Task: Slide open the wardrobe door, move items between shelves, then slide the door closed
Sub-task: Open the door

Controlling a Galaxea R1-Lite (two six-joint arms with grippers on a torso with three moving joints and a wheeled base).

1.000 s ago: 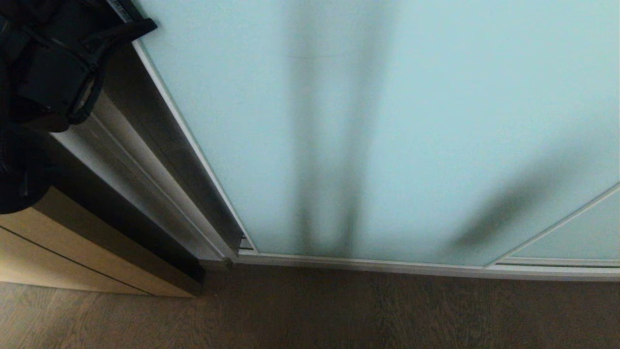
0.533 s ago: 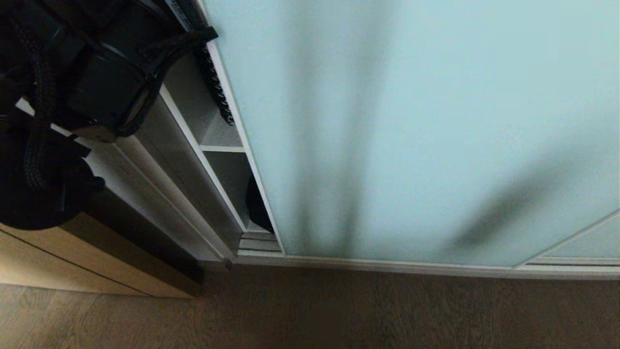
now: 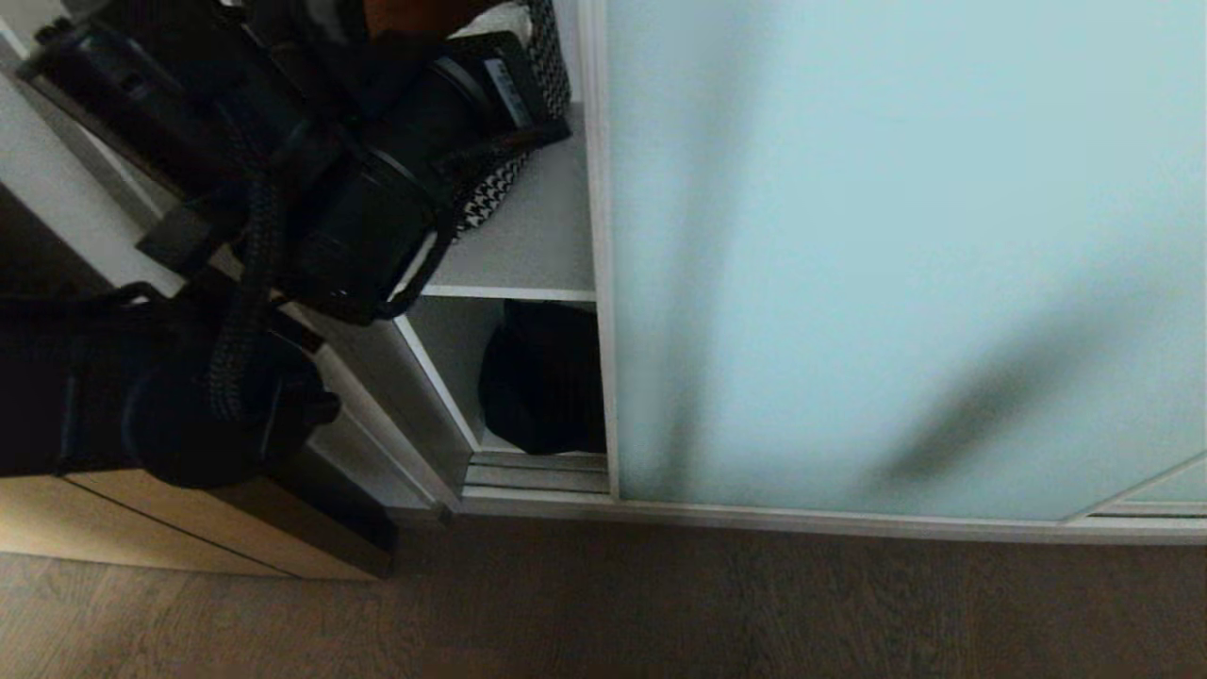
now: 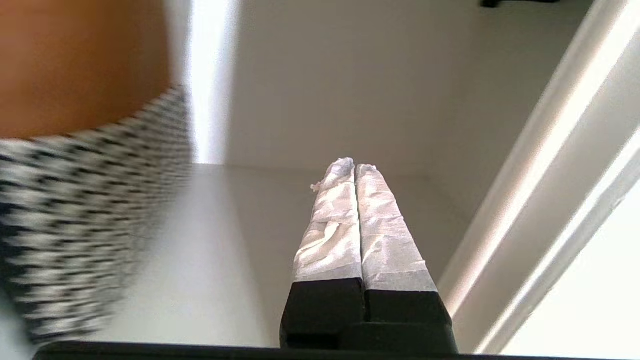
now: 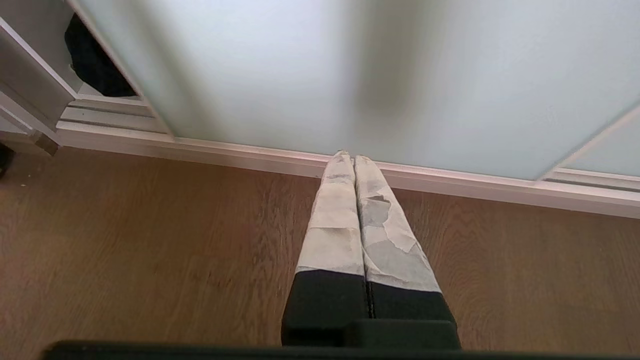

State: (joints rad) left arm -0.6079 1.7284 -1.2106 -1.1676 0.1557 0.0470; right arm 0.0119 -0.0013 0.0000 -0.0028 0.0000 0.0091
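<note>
Reaching into the opening beside the sliding wardrobe door (image 3: 896,245), the left gripper (image 4: 348,167) has its taped fingers pressed together and holds nothing. It hovers over the white upper shelf (image 3: 528,255), near the houndstooth bag (image 4: 75,215) standing on that shelf. Under this shelf, just beside the door's edge, lies the black pouch bag (image 3: 542,377). The right gripper (image 5: 348,156) is closed and empty too, above the wooden floor (image 5: 150,250) in front of the door.

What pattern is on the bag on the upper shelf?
Black-and-white houndstooth bag, clearest in the left wrist view.
</note>
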